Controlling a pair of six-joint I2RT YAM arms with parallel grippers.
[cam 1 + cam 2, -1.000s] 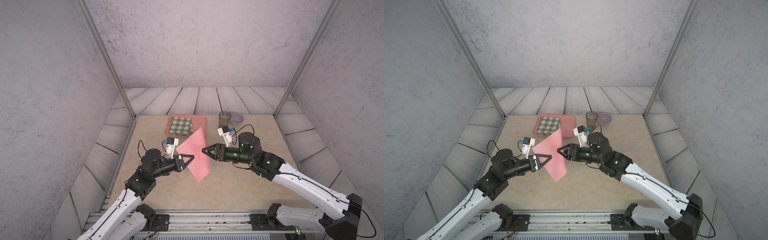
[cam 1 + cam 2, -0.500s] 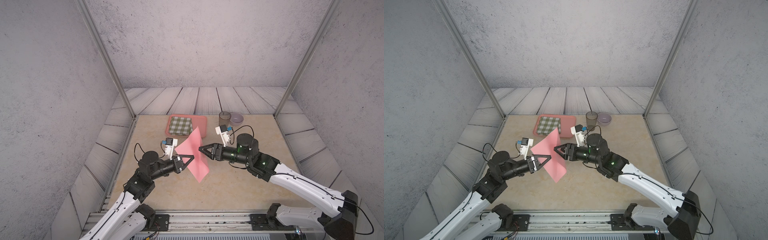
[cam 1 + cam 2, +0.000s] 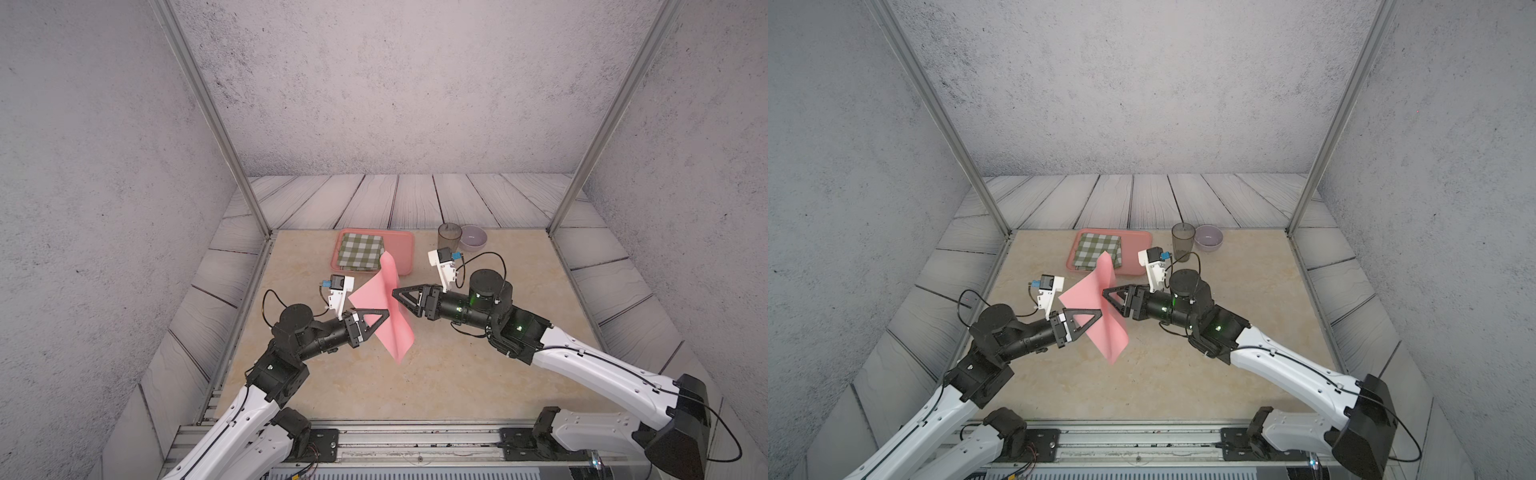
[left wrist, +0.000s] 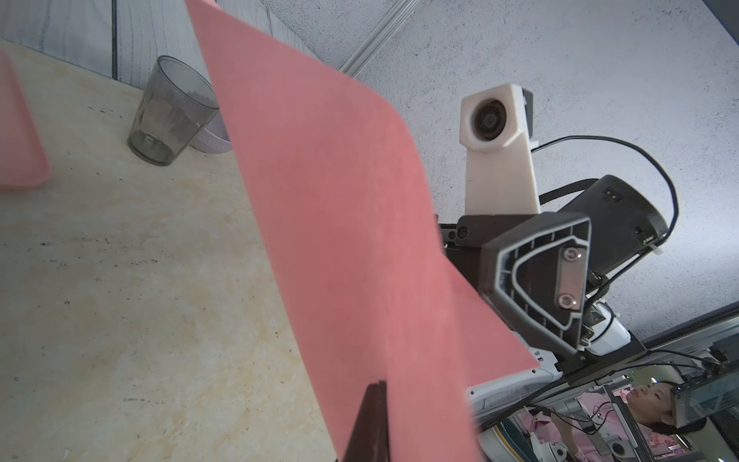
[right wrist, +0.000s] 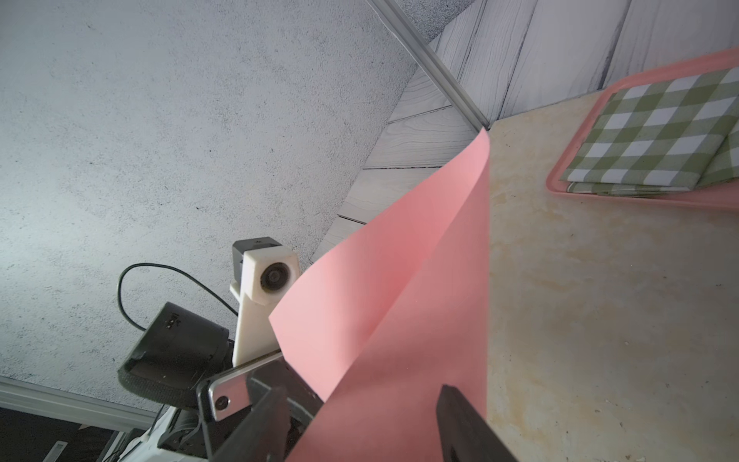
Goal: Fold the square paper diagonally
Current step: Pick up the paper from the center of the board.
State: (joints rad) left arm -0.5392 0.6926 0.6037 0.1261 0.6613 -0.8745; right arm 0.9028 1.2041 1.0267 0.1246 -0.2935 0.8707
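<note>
The square paper [image 3: 374, 293] [image 3: 1086, 295] is a thin pink sheet hanging upright in the air over the middle of the table, curled along its length. My left gripper [image 3: 388, 312] [image 3: 1100, 312] is shut on the paper's lower edge. In the left wrist view one dark finger [image 4: 372, 420] presses against the sheet [image 4: 340, 220]. My right gripper [image 3: 394, 293] [image 3: 1104, 293] is at the sheet's other face, open. In the right wrist view its gripper [image 5: 360, 390] has its jaws wide apart, with the paper [image 5: 420, 300] running between them.
A salmon tray [image 3: 405, 253] at the back of the table holds a folded green-and-white checked cloth [image 3: 359, 249]. A smoky clear cup [image 3: 449, 237] and a pale bowl [image 3: 473, 237] stand to its right. Metal posts and grey walls close in the sides.
My right gripper has moved left, closer to the paper, and its jaws have spread a little. The left gripper has hardly moved, but the sheet has curled more and its top corner has shifted left.
</note>
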